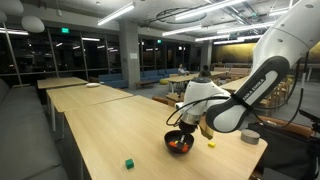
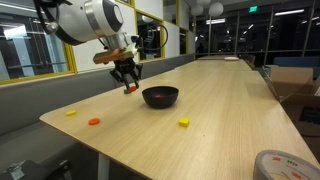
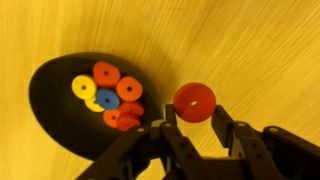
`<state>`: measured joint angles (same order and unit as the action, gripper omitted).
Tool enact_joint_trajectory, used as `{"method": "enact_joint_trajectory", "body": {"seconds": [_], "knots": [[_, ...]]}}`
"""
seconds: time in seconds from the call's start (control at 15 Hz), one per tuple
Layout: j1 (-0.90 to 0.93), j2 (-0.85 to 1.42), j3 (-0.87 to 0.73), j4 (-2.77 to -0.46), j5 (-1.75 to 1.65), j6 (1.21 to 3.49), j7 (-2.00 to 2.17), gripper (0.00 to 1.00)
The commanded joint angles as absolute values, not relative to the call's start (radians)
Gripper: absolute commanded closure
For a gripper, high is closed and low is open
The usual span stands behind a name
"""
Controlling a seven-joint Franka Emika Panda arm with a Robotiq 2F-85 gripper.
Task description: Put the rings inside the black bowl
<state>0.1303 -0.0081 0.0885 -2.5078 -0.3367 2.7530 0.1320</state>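
The black bowl (image 3: 48, 105) holds several rings: yellow (image 3: 83, 90), blue (image 3: 106, 99) and orange-red (image 3: 104, 72). My gripper (image 3: 193, 114) is shut on an orange-red ring (image 3: 193, 100), held above the wooden table just beside the bowl's rim. In an exterior view the gripper (image 2: 127, 82) hangs to the left of the bowl (image 2: 160, 100), with the held ring (image 2: 130, 89) at its tips. Loose pieces lie on the table: yellow (image 2: 71, 113), orange (image 2: 94, 122) and yellow (image 2: 184, 122). The bowl (image 1: 170, 139) and the gripper (image 1: 204, 127) also show in the other exterior view.
A small green cube (image 1: 128, 162) lies near the table's front edge. A grey round tape roll (image 1: 250, 136) stands past the arm. In another view it (image 2: 281, 166) lies at the table's near corner. The table edge runs close to the loose pieces.
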Motion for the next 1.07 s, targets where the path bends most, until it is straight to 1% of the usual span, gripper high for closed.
{"method": "enact_joint_trajectory", "body": {"seconds": [0.0, 0.53, 0.6, 0.67, 0.73, 1.0], "knots": [[0.093, 0.01, 0.073, -2.416, -0.364, 2.729, 0.1, 0.84], [0.049, 0.139, 0.003, -2.296, -0.431, 2.737, 0.132, 0.84], [0.051, 0.159, -0.004, -2.284, -0.422, 2.736, 0.128, 0.82], [0.052, 0.177, -0.008, -2.274, -0.402, 2.736, 0.12, 0.34], [0.055, 0.189, -0.012, -2.265, -0.395, 2.732, 0.116, 0.34], [0.072, 0.182, -0.008, -2.273, -0.379, 2.719, 0.109, 0.05]]}}
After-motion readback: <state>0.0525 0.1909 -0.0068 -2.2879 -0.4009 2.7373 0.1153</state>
